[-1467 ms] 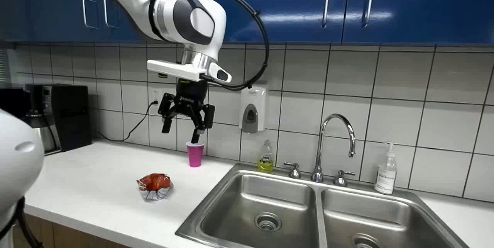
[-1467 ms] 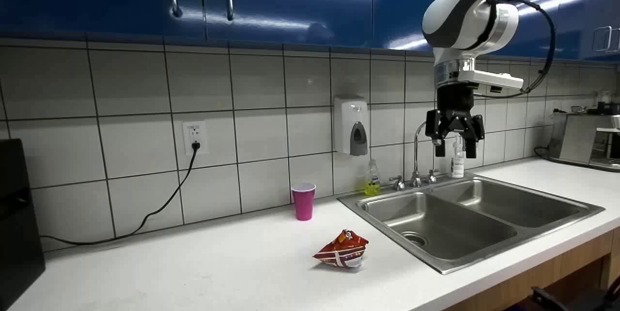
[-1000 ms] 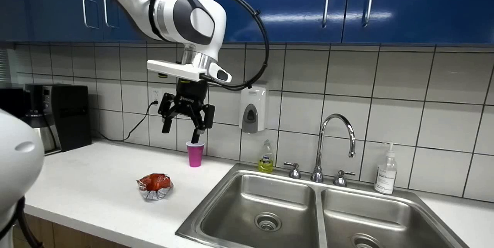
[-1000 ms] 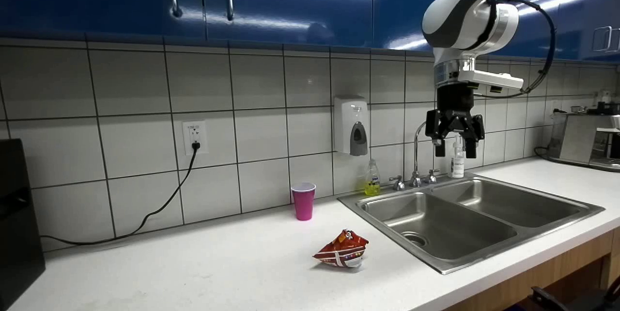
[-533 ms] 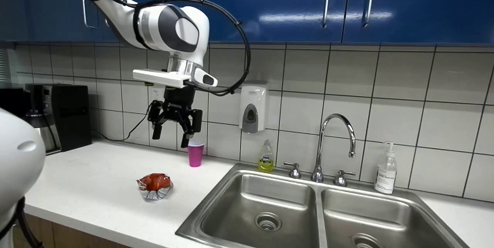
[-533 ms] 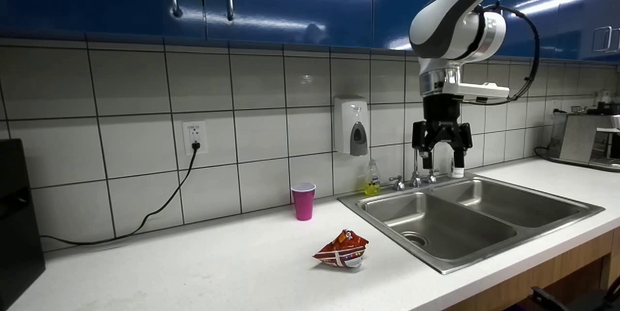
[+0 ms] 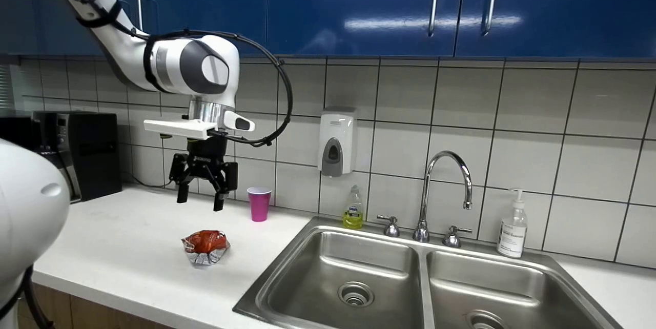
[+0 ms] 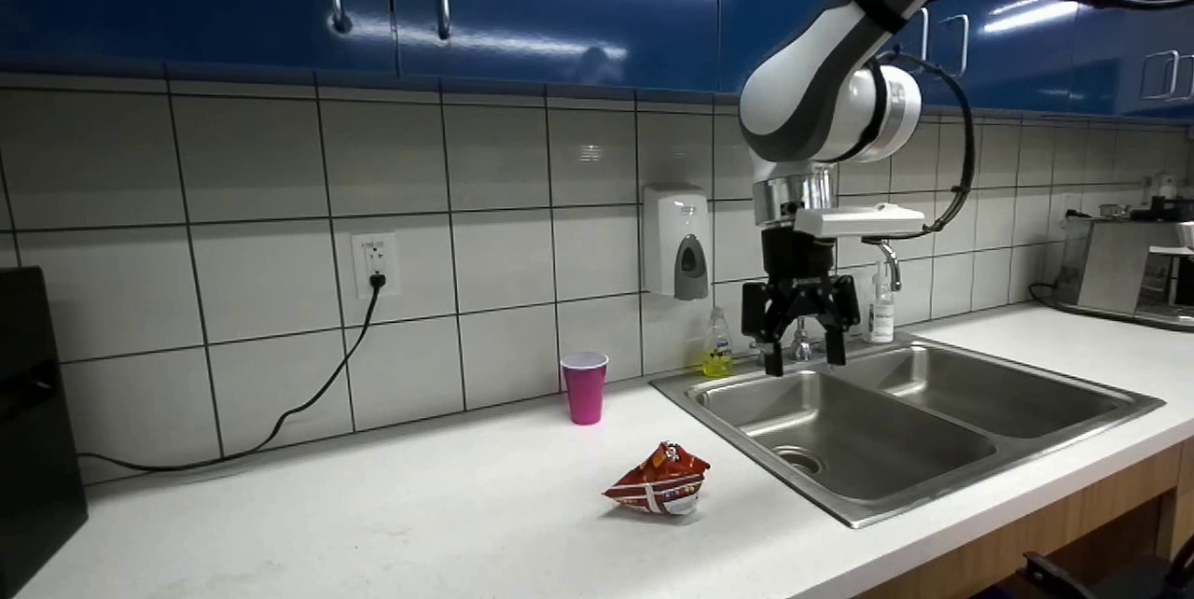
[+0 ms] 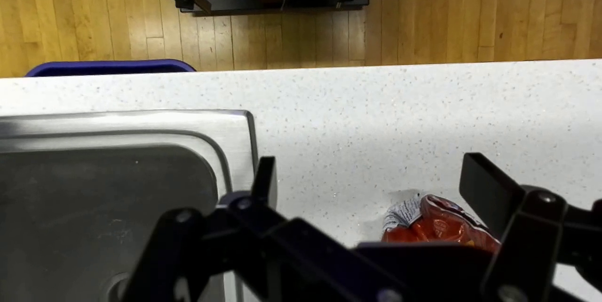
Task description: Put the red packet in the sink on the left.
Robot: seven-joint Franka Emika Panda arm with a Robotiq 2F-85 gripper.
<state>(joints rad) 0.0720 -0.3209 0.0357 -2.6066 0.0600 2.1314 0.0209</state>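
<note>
The red packet (image 7: 206, 244), crumpled with a silvery-white part, lies on the white counter left of the sink (image 7: 281, 267) in an exterior view. It also shows in an exterior view (image 8: 662, 480) and in the wrist view (image 9: 442, 224), where the gripper body hides part of it. The sink's left basin (image 7: 307, 293) holds nothing that I can see. My gripper (image 7: 200, 202) is open and empty, in the air above the counter; it shows in an exterior view (image 8: 804, 359) too. In the wrist view the packet lies below the open gripper (image 9: 369, 175), toward the right finger (image 9: 489, 194).
A pink cup (image 7: 259, 206) stands behind the packet near the tiled wall. A dish soap bottle (image 7: 353, 211), the faucet (image 7: 424, 196) and a pump bottle (image 7: 512, 231) stand along the sink's back. A black appliance (image 7: 92, 155) stands at the far left. The counter's front edge (image 9: 329, 68) shows in the wrist view.
My gripper has moved down and to the left in both exterior views, staying open. The packet and cup have not moved.
</note>
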